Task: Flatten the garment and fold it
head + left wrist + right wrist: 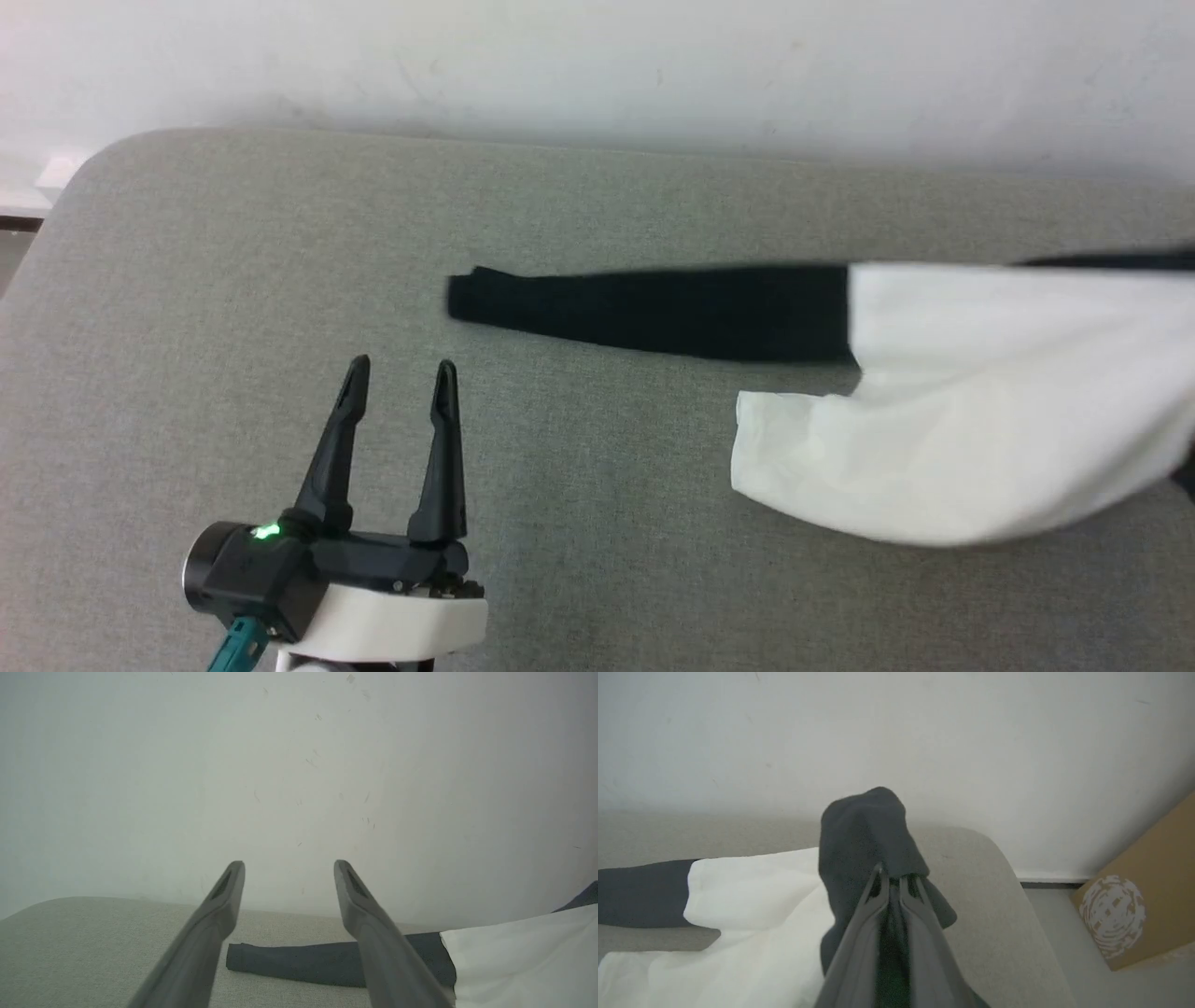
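The garment (980,411) lies on the grey padded table (233,280) at the right, white body folded over, one black sleeve (653,308) stretched flat toward the left. My left gripper (401,378) hovers open over bare table, left of and nearer than the sleeve's cuff. Seen from the left wrist, the sleeve (303,961) lies beyond the open left gripper (289,870). My right gripper (889,877) is shut on the garment's other black sleeve (864,830), which bunches over its tips above the white body (752,896). The print is hidden.
A pale wall (597,65) runs behind the table's far edge. The table's rounded right corner (994,858) drops to a grey floor, where a brown cardboard box (1139,900) stands. The table's rounded left corner (103,159) is at the far left.
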